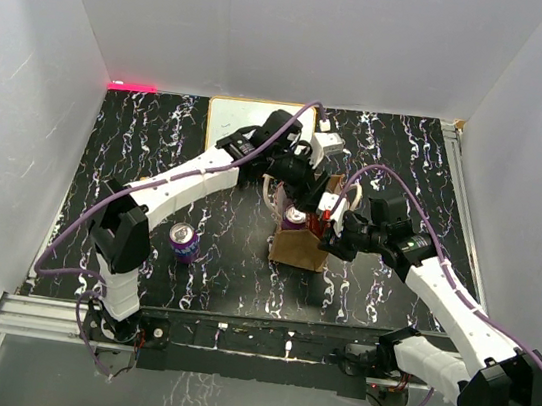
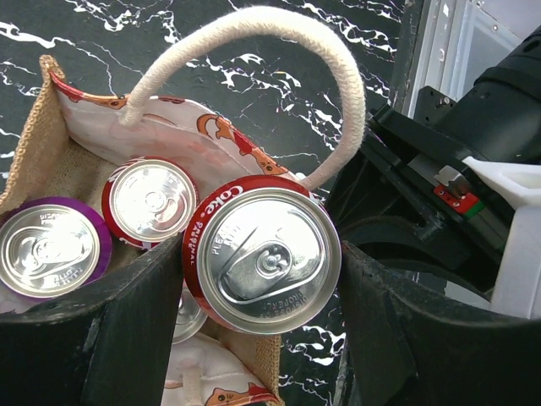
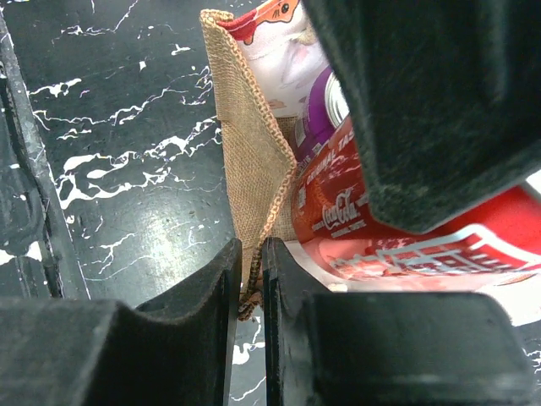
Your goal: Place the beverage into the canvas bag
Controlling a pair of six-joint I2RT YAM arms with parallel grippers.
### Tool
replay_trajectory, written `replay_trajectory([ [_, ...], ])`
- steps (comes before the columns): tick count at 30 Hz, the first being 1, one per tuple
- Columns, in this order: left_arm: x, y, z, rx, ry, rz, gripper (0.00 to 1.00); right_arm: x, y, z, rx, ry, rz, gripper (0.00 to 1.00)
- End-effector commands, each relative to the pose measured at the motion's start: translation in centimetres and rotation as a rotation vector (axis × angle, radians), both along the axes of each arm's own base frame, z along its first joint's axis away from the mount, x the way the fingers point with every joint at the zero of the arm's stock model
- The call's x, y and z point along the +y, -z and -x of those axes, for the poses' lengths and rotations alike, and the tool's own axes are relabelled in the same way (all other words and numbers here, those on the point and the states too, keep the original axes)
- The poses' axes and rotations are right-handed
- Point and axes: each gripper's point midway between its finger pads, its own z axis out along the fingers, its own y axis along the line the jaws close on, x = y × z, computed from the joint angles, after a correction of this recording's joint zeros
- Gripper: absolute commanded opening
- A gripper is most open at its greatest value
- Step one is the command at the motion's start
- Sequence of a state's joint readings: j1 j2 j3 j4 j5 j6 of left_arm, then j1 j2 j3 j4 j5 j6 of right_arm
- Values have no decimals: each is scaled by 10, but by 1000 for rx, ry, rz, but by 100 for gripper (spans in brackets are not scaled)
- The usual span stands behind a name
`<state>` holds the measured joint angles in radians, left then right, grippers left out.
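The tan canvas bag [image 1: 297, 247] stands upright mid-table, and its cream loop handle [image 2: 279, 34] and patterned lining show in the left wrist view. My left gripper [image 1: 314, 201] is shut on a red Coke can [image 2: 264, 258] and holds it upright over the bag's right rim. In the bag stand a purple can [image 2: 46, 249] and a red can [image 2: 152, 203], and a third top shows partly beneath. My right gripper [image 1: 335, 234] is shut on the bag's burlap edge [image 3: 249, 169] at its right side. The Coke can [image 3: 355, 211] hangs just beside that edge.
Another purple can [image 1: 183, 242] stands on the black marbled table [image 1: 138, 144] left of the bag. A white framed whiteboard [image 1: 237, 118] lies at the back. White walls close in the table on three sides, and the arm bases sit on the rail [image 1: 251, 342] at the near edge.
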<state>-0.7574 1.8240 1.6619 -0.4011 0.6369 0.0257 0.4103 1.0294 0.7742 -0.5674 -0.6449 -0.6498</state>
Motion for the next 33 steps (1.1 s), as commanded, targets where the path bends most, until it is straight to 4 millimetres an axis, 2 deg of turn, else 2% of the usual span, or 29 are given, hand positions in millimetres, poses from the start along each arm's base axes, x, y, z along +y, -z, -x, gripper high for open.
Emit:
replay_trajectory([
  [1, -9, -21, 9, -43, 62, 80, 0, 5, -7, 5, 19, -27, -26, 17],
  [8, -12, -14, 16, -26, 108, 94, 0, 5, -5, 5, 28, -28, -25, 17],
  [20, -14, 13, 10, -148, 157, 43, 0, 8, -9, 7, 41, -50, -37, 17],
  [33, -15, 44, 11, -158, 234, 15, 0, 9, -16, 11, 23, -69, -57, 17],
])
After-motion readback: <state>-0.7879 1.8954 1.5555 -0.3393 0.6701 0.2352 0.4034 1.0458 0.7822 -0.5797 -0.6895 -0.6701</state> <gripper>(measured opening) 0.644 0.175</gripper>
